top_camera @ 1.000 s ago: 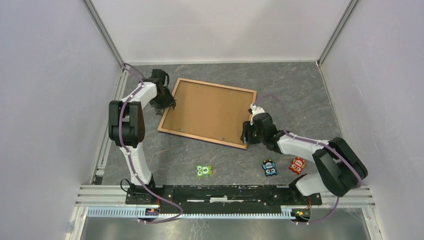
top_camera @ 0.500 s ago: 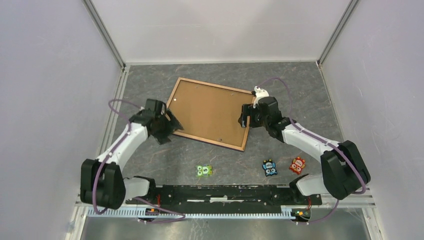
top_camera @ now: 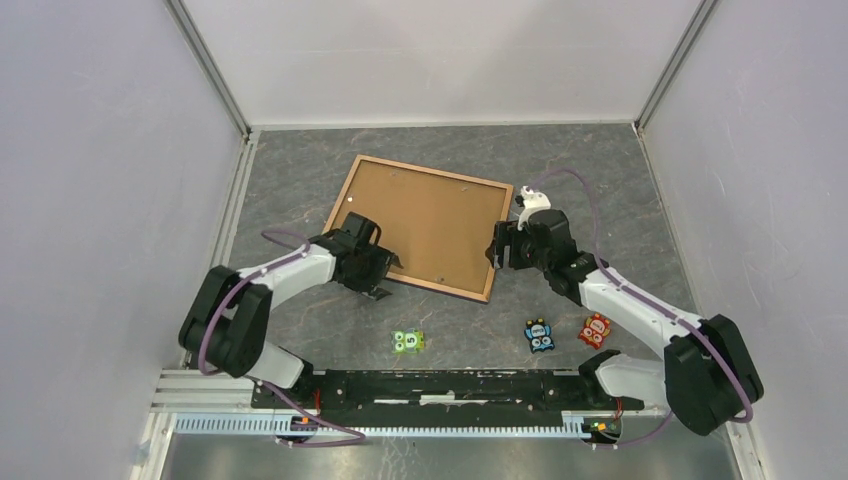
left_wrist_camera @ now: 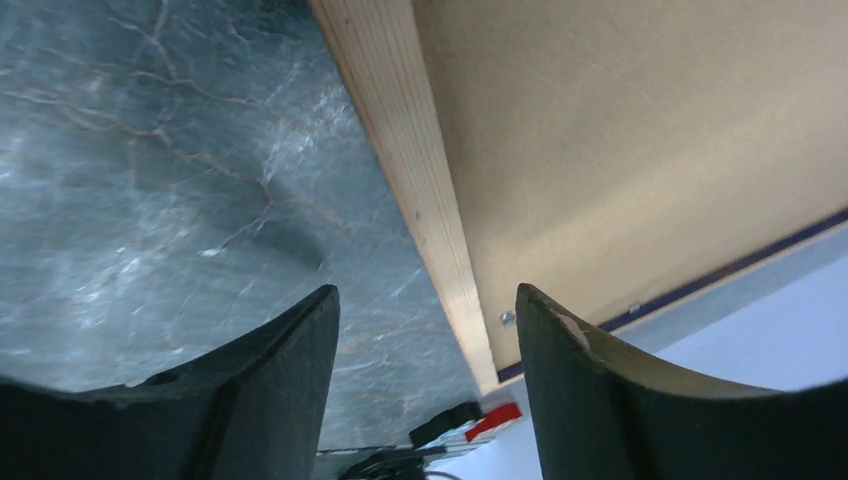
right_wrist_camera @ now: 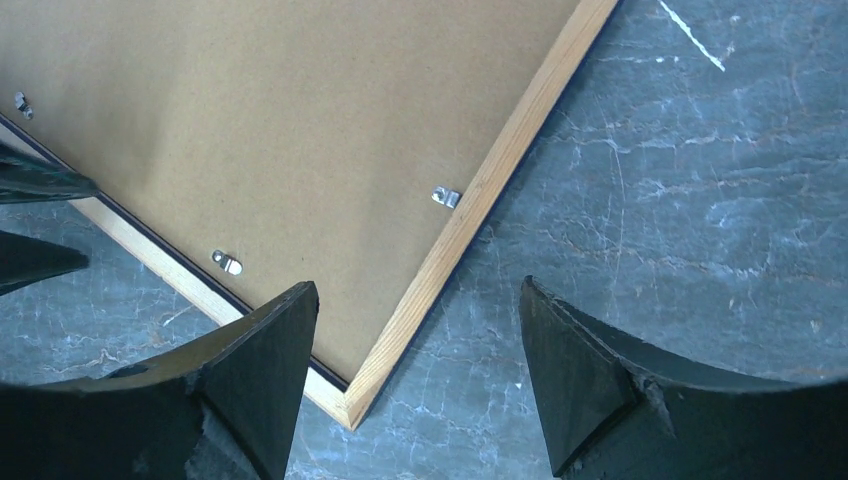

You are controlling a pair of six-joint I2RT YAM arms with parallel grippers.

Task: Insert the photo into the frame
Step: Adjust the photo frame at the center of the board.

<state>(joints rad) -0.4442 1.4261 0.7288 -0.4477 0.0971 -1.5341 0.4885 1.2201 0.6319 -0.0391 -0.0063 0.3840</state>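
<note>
Both sets of jaws stand wide and hold nothing.

From above, the frame (top_camera: 435,172) lies flat and back-up in the middle of the tabletop (top_camera: 600,180), turned a little askew. A brown board (top_camera: 420,222) fills its opening. The left jaws sit over the near rail, and the right jaws are by the right rail, close to the near right corner. Three small toys (top_camera: 408,342) lie nearer the arm bases, well apart from the frame. The photo shows nowhere, and whether it lies under the board cannot be told.

At the left wrist, the light wood rail runs away between the open jaws, with board on one side and bare tabletop on the other. Neither jaw seems to touch the rail.

At the right wrist, the frame's corner lies just ahead of the gap between the jaws. Three metal clips (right_wrist_camera: 446,197) sit along the board's edges. Whether they are turned to lock it is too small to tell.

The board is seated and nothing is gripped, so the work looks to be at the closing-up stage. The next move probably needs a narrow, careful touch on the clips, or a grip on a rail to turn the frame over and check the photo.
</note>
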